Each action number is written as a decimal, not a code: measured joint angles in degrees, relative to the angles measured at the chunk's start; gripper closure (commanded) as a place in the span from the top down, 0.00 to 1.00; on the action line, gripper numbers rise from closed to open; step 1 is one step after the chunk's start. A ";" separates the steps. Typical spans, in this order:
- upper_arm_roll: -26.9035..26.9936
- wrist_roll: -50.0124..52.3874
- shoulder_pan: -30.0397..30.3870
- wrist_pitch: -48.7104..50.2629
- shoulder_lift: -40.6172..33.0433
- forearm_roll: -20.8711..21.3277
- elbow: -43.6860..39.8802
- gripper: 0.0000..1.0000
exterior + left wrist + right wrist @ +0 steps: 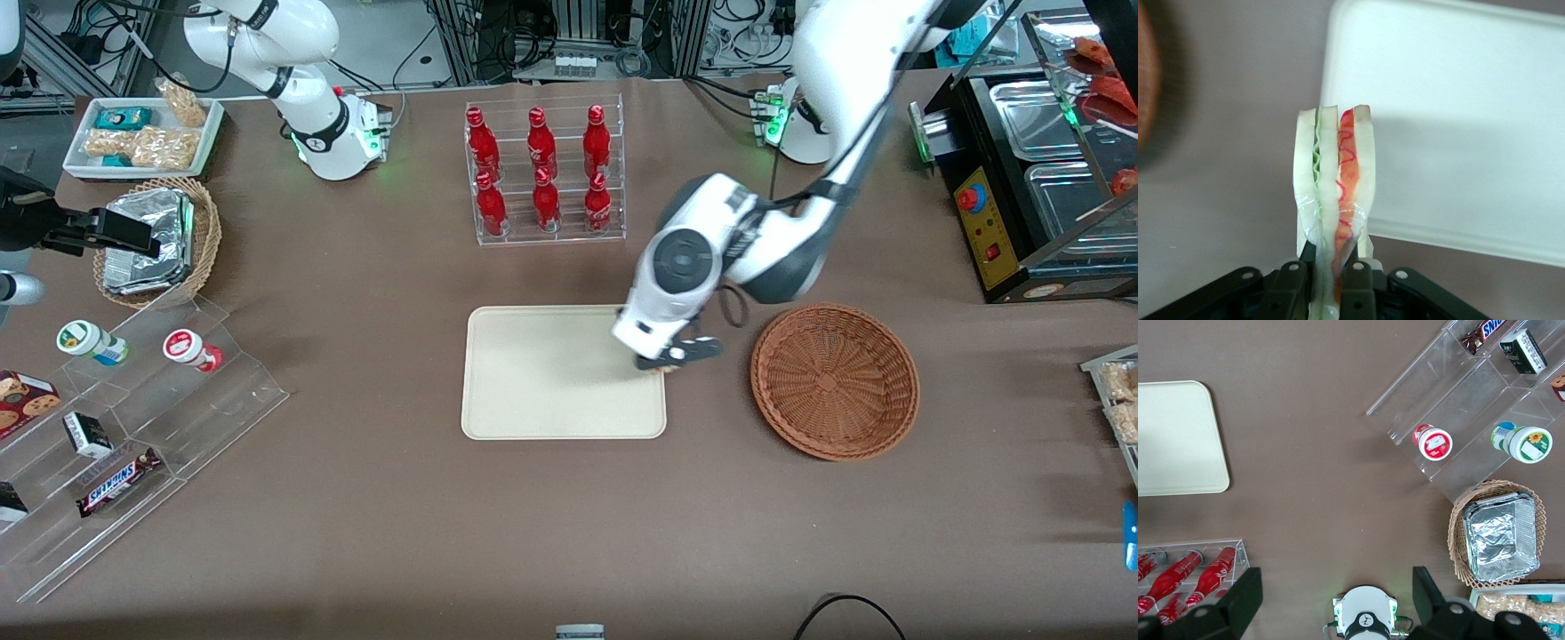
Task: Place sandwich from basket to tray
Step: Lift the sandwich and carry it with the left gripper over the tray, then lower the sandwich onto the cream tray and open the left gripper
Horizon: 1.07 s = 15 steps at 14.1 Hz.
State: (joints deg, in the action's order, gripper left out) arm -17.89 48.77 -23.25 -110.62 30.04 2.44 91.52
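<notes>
My left gripper (1328,280) is shut on the sandwich (1335,173), a wedge of white bread with green and red filling layers, held up off the table. In the front view the gripper (673,356) hangs over the edge of the cream-beige tray (551,373) that faces the reddish-brown wicker basket (834,380); the sandwich is hidden under the hand there. The basket holds nothing. In the left wrist view the tray (1458,120) lies just past the sandwich's tip.
A clear rack of red bottles (542,173) stands farther from the front camera than the tray. A black appliance (1022,178) sits at the working arm's end. A tan basket with foil packs (156,240) and clear snack steps (133,400) lie toward the parked arm's end.
</notes>
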 measured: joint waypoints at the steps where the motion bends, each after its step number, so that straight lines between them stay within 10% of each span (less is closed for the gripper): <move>1: 0.00 0.00 -1.21 -1.03 1.35 -0.01 -1.02 0.22; 15: -0.02 -0.34 -7.17 -13.40 9.93 -1.21 -4.81 0.36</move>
State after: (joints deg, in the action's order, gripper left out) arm -17.91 48.44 -30.41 -124.01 39.97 1.23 86.72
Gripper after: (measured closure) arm 0.652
